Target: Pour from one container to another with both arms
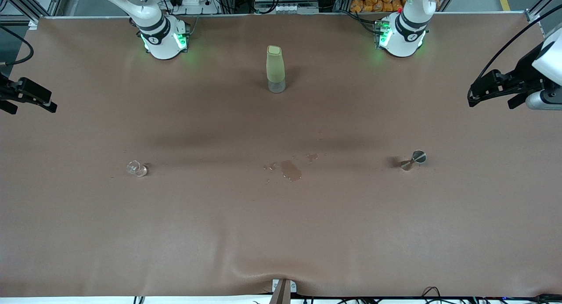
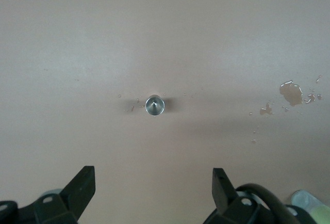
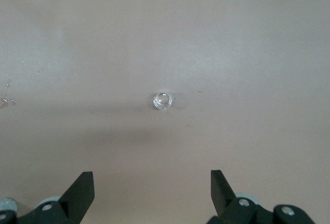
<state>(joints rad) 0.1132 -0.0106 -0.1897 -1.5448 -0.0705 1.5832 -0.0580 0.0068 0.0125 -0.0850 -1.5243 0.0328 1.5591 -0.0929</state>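
A small clear glass beaker stands on the brown table toward the right arm's end. A metal jigger stands toward the left arm's end. A tall bottle with a pale green sleeve stands between the two arm bases, nearer to the front camera than both. My left gripper hangs open high over the left arm's end of the table, holding nothing. My right gripper hangs open over the right arm's end, with nothing between its fingers either.
A brownish puddle with a few droplets lies mid-table between the beaker and the jigger. The table cover wrinkles near a bracket at the front edge. Cables and boxes sit past the arm bases.
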